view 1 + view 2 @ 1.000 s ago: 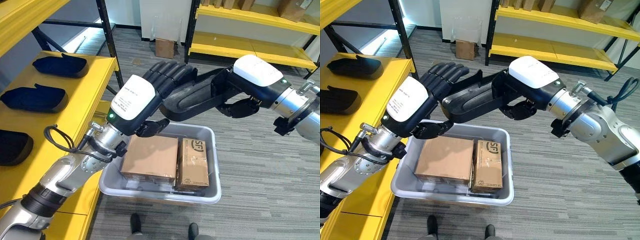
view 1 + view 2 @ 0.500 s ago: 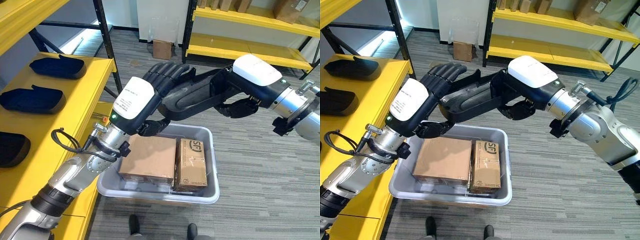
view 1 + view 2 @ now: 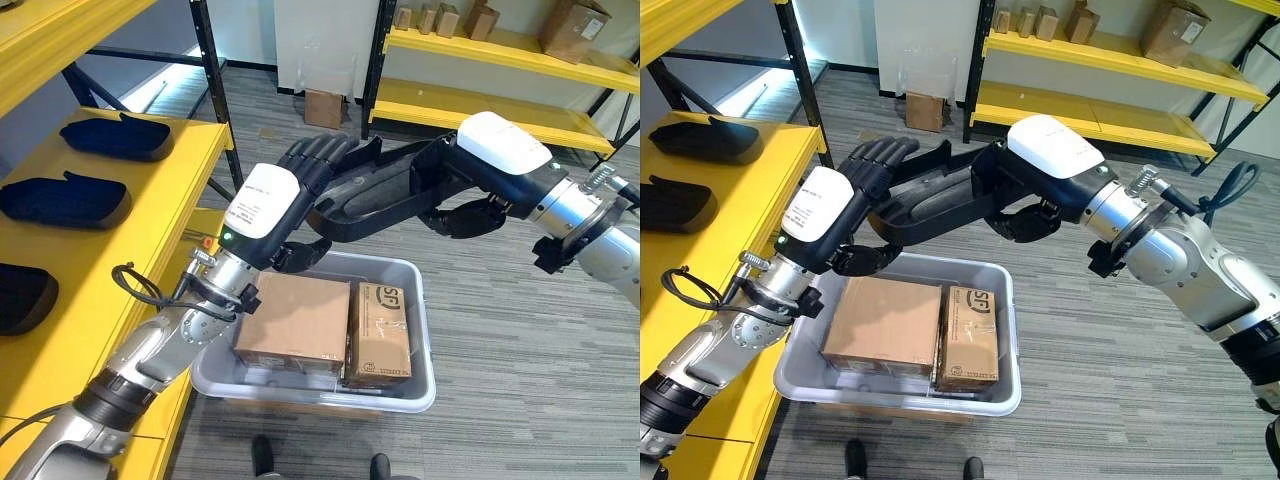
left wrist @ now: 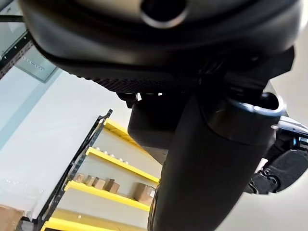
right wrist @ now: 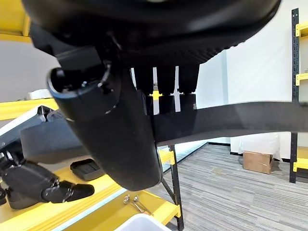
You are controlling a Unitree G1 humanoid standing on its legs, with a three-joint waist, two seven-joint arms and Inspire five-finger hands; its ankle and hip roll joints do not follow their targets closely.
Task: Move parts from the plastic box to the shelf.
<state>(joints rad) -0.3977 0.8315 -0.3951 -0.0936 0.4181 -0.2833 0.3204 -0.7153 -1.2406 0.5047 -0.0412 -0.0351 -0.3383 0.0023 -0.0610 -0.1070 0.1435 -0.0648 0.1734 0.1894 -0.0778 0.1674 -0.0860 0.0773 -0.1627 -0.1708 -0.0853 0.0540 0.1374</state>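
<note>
A long black part point(image 3: 380, 195) hangs level above the grey plastic box point(image 3: 421, 300). My left hand point(image 3: 262, 205) is open beside its left end. My right hand point(image 3: 500, 150) is shut on its right end, fingers curled below it. In the right wrist view the black part point(image 5: 236, 122) runs across past the thumb point(image 5: 110, 134). The box holds a large cardboard carton point(image 3: 297, 320) and a narrower carton point(image 3: 380, 332). The yellow shelf point(image 3: 170, 190) stands to the left of the box.
Three dark moulded parts point(image 3: 103, 135) point(image 3: 65, 200) point(image 3: 20, 295) lie in a row on the yellow shelf. A black upright post point(image 3: 215, 90) rises at the shelf's corner. Farther yellow racking point(image 3: 480, 105) with cardboard boxes crosses the back, and a small carton point(image 3: 322, 108) sits on the floor.
The view has shifted slightly. My right hand keeps its hold on the black part, which stays at about the same place above the box.
</note>
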